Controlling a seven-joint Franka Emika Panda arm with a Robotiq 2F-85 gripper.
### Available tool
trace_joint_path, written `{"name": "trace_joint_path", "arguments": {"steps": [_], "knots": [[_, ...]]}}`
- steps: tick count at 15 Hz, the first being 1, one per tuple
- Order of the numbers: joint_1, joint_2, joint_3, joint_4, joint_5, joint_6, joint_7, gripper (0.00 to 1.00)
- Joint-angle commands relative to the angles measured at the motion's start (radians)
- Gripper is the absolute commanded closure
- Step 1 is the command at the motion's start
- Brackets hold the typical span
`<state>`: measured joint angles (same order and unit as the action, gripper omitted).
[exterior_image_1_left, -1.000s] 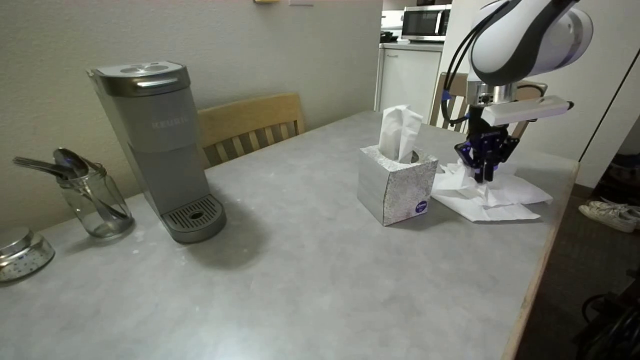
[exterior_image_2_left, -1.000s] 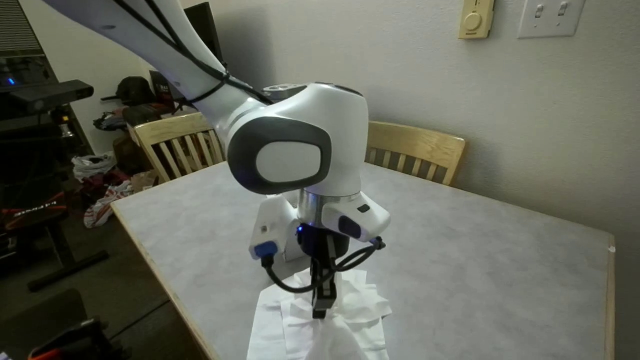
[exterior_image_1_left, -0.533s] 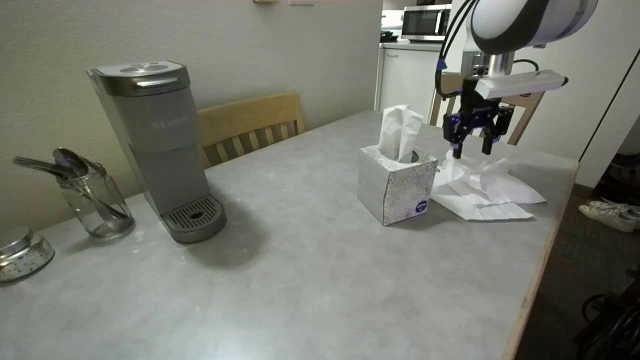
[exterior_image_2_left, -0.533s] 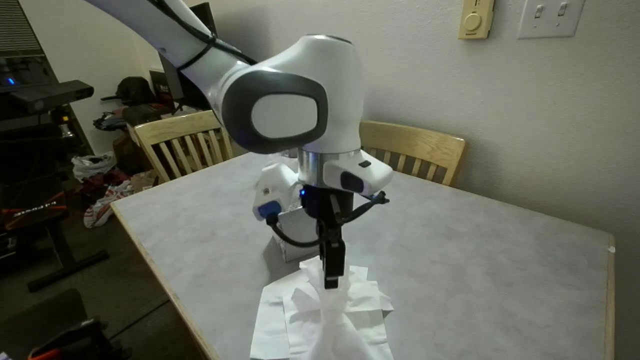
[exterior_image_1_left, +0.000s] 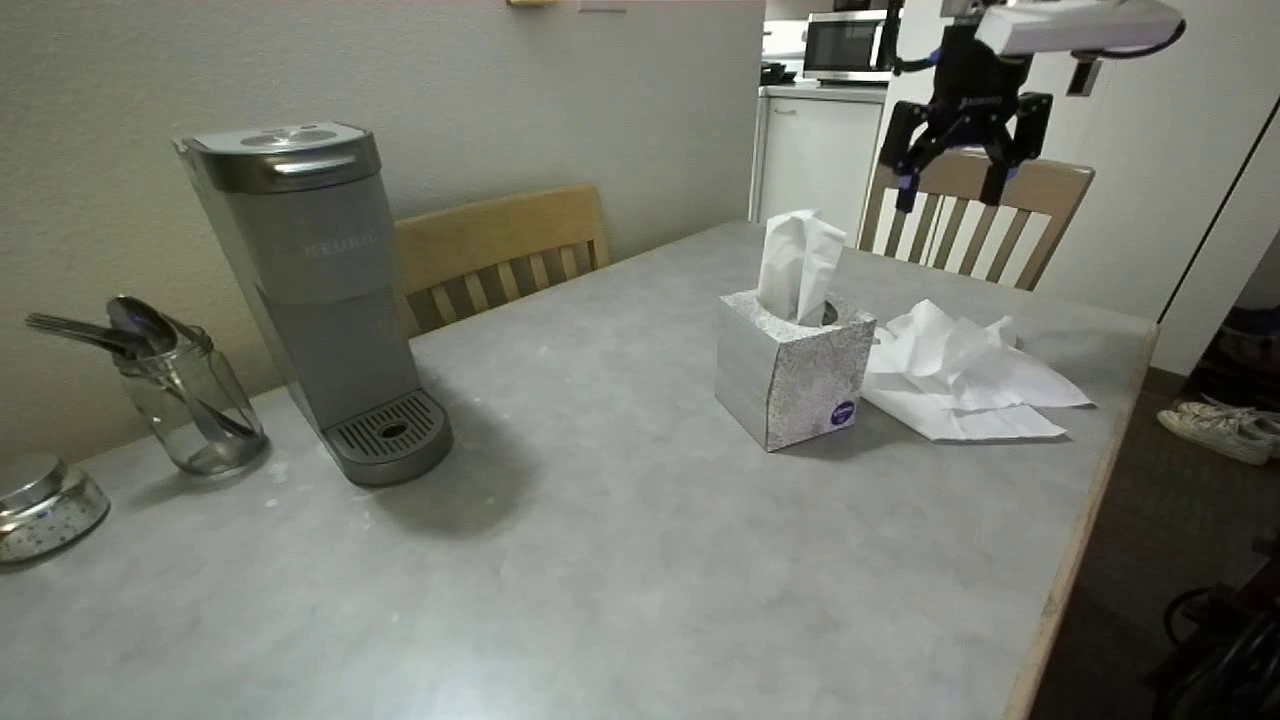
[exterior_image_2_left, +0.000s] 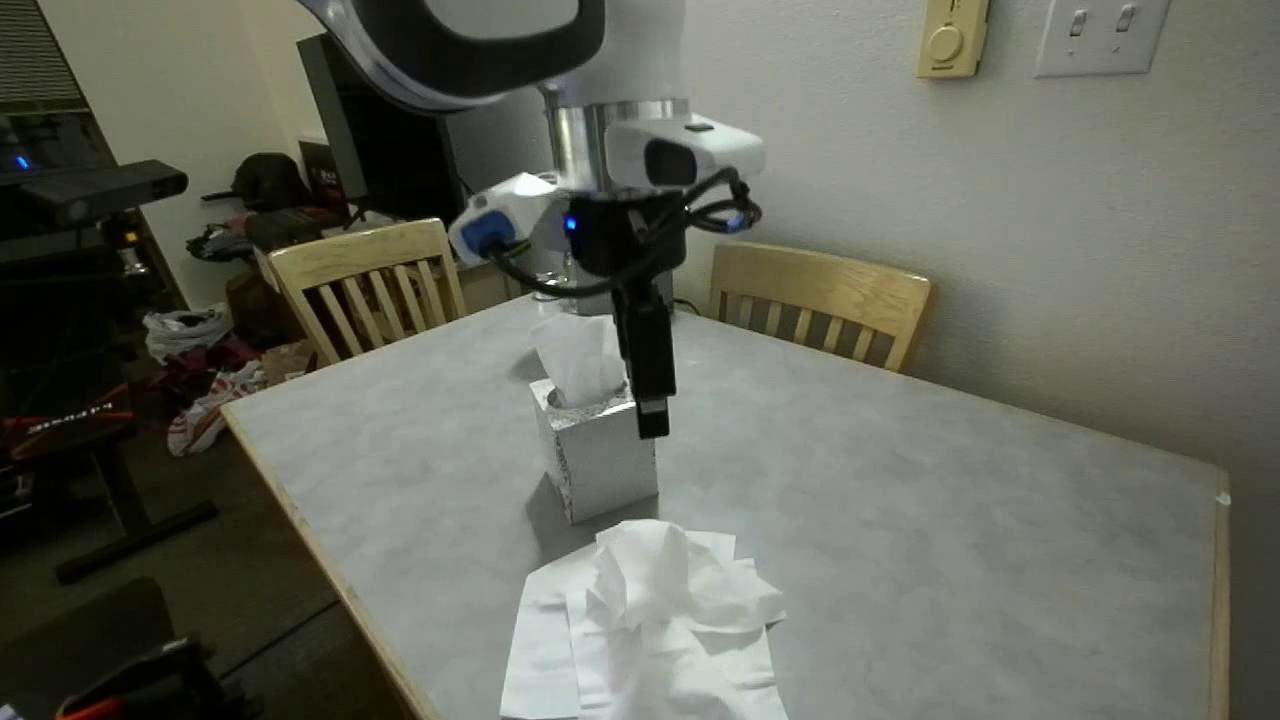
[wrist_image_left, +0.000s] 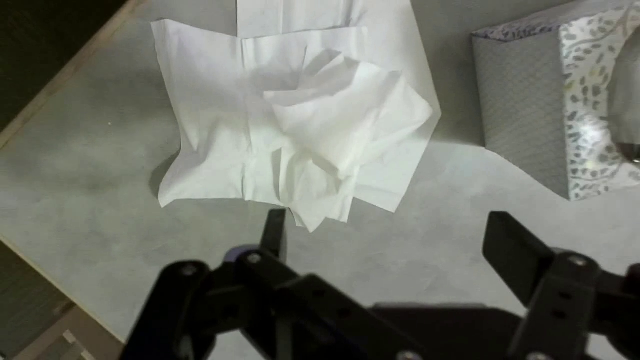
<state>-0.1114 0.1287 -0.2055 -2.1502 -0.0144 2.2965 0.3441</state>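
Crumpled white tissues (exterior_image_1_left: 970, 365) lie on flatter white sheets on the grey table; the wrist view shows the tissue heap (wrist_image_left: 320, 130) beyond the fingers. My gripper (exterior_image_1_left: 949, 197) hangs well above them, its black fingers spread wide. Nothing sits between its fingertips in the wrist view, where the gripper (wrist_image_left: 386, 217) has only bare tabletop behind the gap. Beside the sheets stands a patterned tissue box (exterior_image_1_left: 820, 385) with a tissue sticking up from its top. In an exterior view a finger (exterior_image_2_left: 645, 350) partly covers that tissue box (exterior_image_2_left: 605, 465).
A grey coffee maker (exterior_image_1_left: 340, 270) stands towards the wall, with a glass jar of cutlery (exterior_image_1_left: 205, 410) and a low lidded jar (exterior_image_1_left: 45, 510) beside it. Wooden chairs (exterior_image_2_left: 820, 300) surround the table. The table's wooden edge (exterior_image_1_left: 1090, 520) runs near the tissues.
The fingers, close together at the tissues a second ago, have spread apart. My arm has risen well above the table, while the tissues stay lying there, slightly shifted.
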Motion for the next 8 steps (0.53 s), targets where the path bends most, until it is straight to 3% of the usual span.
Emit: {"name": "trace_joint_path", "arguments": {"steps": [1,3,4,8], "knots": [[-0.002,-0.095,0.019,-0.004,-0.015,-0.095,0.004,0.00],[-0.003,-0.121,0.036,0.014,0.015,-0.157,-0.028,0.00],[-0.011,-0.097,0.032,0.007,-0.003,-0.104,-0.001,0.00],[-0.009,-0.125,0.045,0.009,0.001,-0.141,-0.005,0.00]]}}
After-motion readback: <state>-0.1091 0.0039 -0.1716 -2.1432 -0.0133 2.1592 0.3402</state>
